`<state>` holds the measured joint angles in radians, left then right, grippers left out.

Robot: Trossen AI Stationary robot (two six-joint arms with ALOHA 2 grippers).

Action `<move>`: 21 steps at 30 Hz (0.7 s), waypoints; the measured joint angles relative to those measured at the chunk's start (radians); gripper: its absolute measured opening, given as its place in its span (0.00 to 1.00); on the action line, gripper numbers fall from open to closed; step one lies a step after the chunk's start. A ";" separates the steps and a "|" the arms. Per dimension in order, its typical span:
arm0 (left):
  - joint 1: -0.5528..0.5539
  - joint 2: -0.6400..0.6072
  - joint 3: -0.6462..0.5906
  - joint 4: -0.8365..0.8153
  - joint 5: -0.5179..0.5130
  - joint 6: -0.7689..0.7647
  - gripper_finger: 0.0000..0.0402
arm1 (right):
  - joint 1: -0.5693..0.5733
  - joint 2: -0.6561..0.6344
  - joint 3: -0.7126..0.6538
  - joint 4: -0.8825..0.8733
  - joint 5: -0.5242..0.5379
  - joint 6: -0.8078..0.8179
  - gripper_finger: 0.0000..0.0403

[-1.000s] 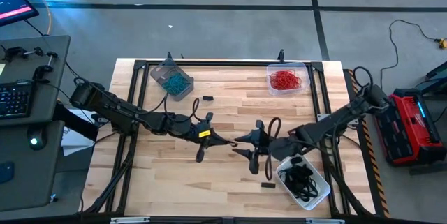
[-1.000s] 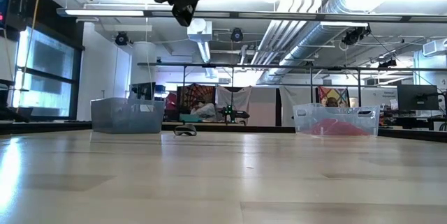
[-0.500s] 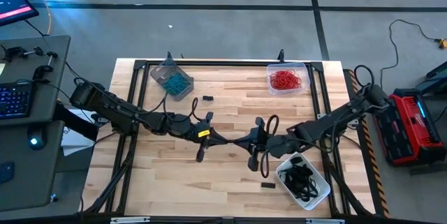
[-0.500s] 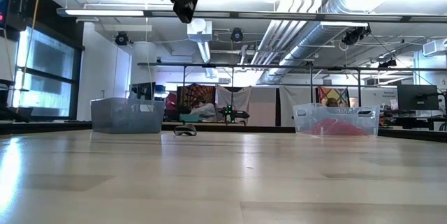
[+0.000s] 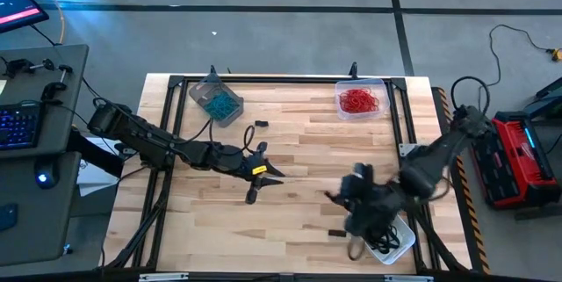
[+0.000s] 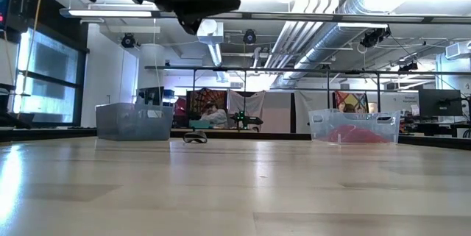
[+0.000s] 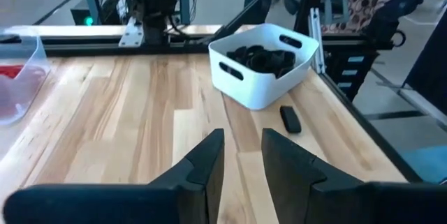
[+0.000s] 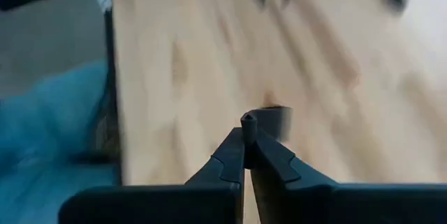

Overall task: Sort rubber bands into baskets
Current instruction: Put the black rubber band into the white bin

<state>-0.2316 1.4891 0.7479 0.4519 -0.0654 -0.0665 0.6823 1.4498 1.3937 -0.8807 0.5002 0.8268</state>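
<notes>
My right gripper (image 5: 351,229) is shut over the table's near right part, beside the whitish basket (image 5: 380,229) that holds black rubber bands; the arm shows blurred. A small dark bit, seemingly a dark rubber band (image 8: 248,119), sticks up at its fingertips. My left gripper (image 5: 263,175) is open and empty near the table's middle; its wrist view shows the whitish basket (image 7: 265,63) ahead of the gripper (image 7: 242,161). The grey-tinted basket (image 5: 216,99) with teal bands stands far left, and the clear basket (image 5: 360,99) with red bands far right. My right gripper pinches a small dark bit (image 8: 248,118) between its two fingertips, only at their free ends. The rest of it is hidden or blurred, so which part of the band is held does not show. It is held clear of the table.
One loose dark piece (image 5: 261,124) lies on the wood near the far middle, and another (image 5: 336,232) lies left of the whitish basket. A black frame (image 5: 263,80) runs around the table. The low view shows the grey basket (image 6: 134,122), the clear basket (image 6: 353,127) and a dark piece (image 6: 195,137).
My right gripper has swung quickly from the table's middle, where it met my left gripper, toward the near right edge and the whitish basket. Half a second ago a thin dark strand ran between the two grippers; now they are apart.
</notes>
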 joint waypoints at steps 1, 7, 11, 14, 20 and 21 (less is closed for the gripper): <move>0.003 0.000 0.000 -0.006 0.000 0.000 0.22 | 0.027 0.000 0.022 -0.058 -0.025 0.068 0.00; 0.023 0.000 0.000 -0.022 -0.002 0.000 0.22 | 0.175 0.000 0.071 -0.261 -0.207 0.487 0.00; 0.043 0.000 0.000 -0.031 -0.003 0.000 0.22 | 0.242 0.001 0.025 -0.267 -0.365 0.725 0.00; 0.063 0.000 0.000 -0.051 -0.003 0.000 0.22 | 0.270 0.001 -0.028 -0.296 -0.490 0.913 0.00; 0.102 0.000 0.000 -0.077 -0.002 -0.005 0.22 | 0.270 0.002 -0.162 -0.297 -0.708 1.033 0.00; 0.107 0.000 0.000 -0.079 -0.002 -0.007 0.22 | 0.265 0.002 -0.185 -0.282 -0.730 1.033 0.00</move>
<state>-0.1243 1.4887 0.7479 0.3726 -0.0670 -0.0738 0.9470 1.4517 1.2085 -1.1624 -0.2299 1.8601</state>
